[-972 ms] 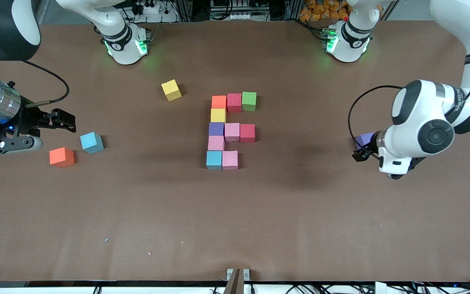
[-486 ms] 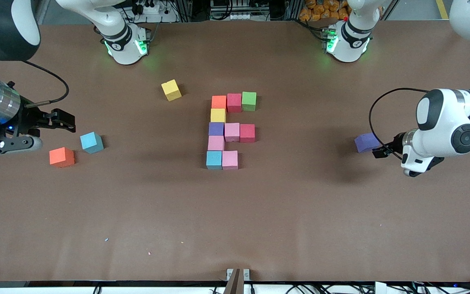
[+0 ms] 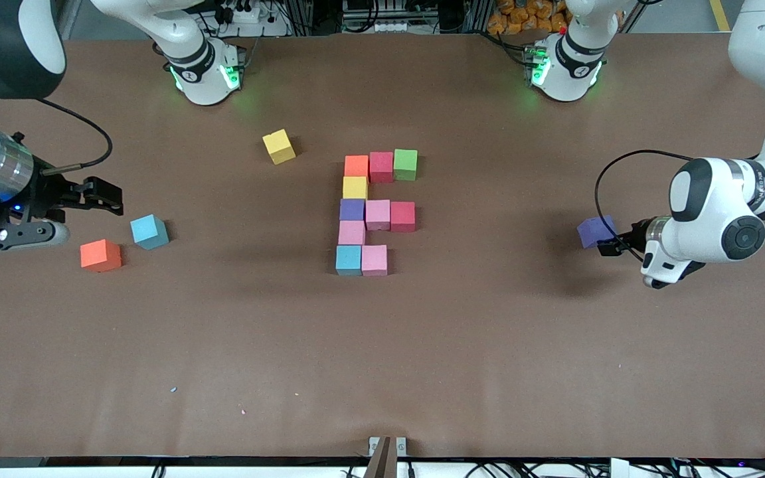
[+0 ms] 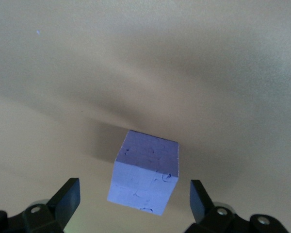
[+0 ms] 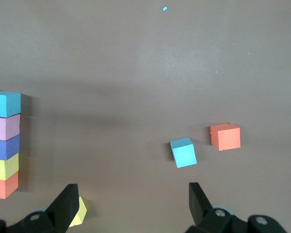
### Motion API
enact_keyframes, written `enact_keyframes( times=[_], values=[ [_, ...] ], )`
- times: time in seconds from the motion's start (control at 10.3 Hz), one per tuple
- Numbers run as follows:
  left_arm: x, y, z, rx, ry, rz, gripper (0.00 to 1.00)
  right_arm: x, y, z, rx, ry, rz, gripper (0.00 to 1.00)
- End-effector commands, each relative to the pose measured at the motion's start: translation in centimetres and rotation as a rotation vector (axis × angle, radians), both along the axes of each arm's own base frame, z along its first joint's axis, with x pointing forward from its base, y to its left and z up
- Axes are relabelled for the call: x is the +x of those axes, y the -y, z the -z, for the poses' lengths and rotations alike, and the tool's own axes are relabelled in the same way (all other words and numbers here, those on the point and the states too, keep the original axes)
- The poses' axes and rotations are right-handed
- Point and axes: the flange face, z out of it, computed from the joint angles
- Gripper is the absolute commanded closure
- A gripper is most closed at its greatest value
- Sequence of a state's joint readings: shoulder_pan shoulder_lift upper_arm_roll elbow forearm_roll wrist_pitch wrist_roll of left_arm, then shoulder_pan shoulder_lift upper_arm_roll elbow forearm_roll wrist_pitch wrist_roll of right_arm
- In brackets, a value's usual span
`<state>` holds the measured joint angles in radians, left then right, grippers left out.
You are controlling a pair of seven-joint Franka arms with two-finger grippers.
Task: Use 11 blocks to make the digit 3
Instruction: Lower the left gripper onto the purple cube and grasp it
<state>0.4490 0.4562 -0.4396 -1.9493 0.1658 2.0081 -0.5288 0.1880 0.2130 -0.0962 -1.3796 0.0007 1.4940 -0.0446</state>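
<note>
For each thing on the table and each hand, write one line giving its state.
Digit 3 figure: ten blocks placed, one missing.
Purple block: loose, below the left hand's open fingers, not gripped.
Left hand: open.
Right hand: open, waiting.
Yellow block, blue block, orange block: loose.

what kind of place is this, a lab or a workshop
Most likely a robotics lab: two white robot arms are bolted at the edge of a brown table, coloured foam blocks lie on it, and cables and power strips run along the edge.
</note>
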Motion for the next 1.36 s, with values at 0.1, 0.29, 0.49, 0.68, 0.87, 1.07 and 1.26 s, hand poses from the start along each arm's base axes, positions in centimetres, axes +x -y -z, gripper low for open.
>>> enact_keyframes(
  times=[0.1,0.29,0.49,0.68,0.87,1.07,1.26],
  values=[
    [-0.7,0.2,1.4,-0.020,-0.020,0.050,0.00,-0.8,0.2,-0.4,0.016,0.003,0.016,0.00],
    [-0.9,0.5,2.8,-0.053,-0.039,0.107,0.00,-0.8,0.3,-0.4,0.016,0.003,0.018,0.00],
    [-1.1,0.4,3.9,-0.067,-0.052,0.140,0.00,-0.8,0.2,-0.3,0.017,0.002,0.018,0.00],
    [-1.2,0.5,5.0,-0.071,-0.057,0.153,0.00,-0.8,0.2,-0.3,0.017,0.002,0.018,0.00],
    [-1.1,1.0,5.9,-0.076,-0.056,0.148,0.00,-0.8,0.3,-0.3,0.016,0.002,0.018,0.00],
    [-1.1,1.4,6.7,-0.079,-0.061,0.139,0.46,-0.8,0.3,-0.3,0.016,0.002,0.018,0.00],
    [-1.0,1.5,6.5,-0.063,-0.060,0.102,0.74,-0.8,0.3,-0.3,0.016,0.002,0.018,0.00]
  ],
)
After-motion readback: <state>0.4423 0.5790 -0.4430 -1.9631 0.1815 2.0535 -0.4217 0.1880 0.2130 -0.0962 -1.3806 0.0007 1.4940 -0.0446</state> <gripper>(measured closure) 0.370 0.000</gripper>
